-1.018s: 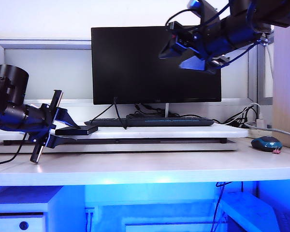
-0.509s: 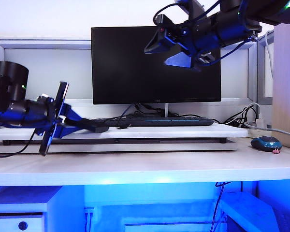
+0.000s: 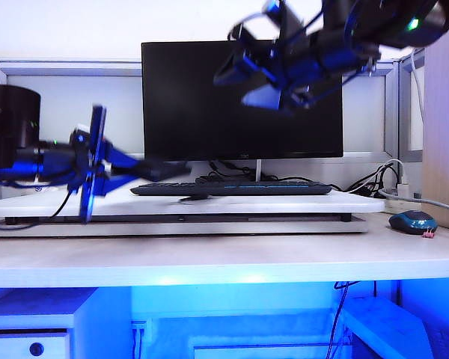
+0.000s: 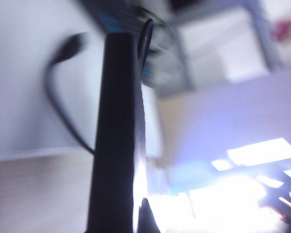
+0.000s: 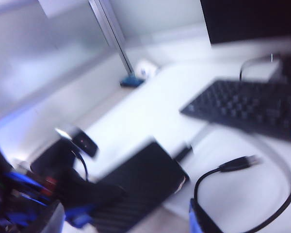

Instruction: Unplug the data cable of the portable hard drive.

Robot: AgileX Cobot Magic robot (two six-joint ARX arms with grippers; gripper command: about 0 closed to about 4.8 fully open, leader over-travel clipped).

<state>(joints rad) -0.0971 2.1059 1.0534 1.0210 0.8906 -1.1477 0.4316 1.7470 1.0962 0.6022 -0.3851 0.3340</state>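
Note:
My left gripper [image 3: 137,169] is shut on the portable hard drive [image 3: 165,168], a flat black slab held off the white riser [image 3: 284,206] at the left. In the left wrist view the drive [image 4: 115,136] shows edge-on against my left gripper [image 4: 131,221]. The thin black data cable [image 5: 281,199] loops on the riser, and its silvery plug [image 5: 237,163] lies free. The cable [image 4: 53,104] runs from the drive's end. My right gripper [image 3: 239,84] hangs open high before the monitor. In its own view, my right gripper [image 5: 121,221] looks down on the drive [image 5: 140,179].
A black monitor [image 3: 194,127] and a long black keyboard [image 3: 232,189] stand on the riser. A blue mouse [image 3: 411,222], white cords [image 3: 395,196] and a wooden panel [image 3: 443,127] are at the right. The desk front [image 3: 224,258] is bare.
My left gripper has lifted the drive off the riser, turned it and carried it to the right. The right arm has swung left across the monitor.

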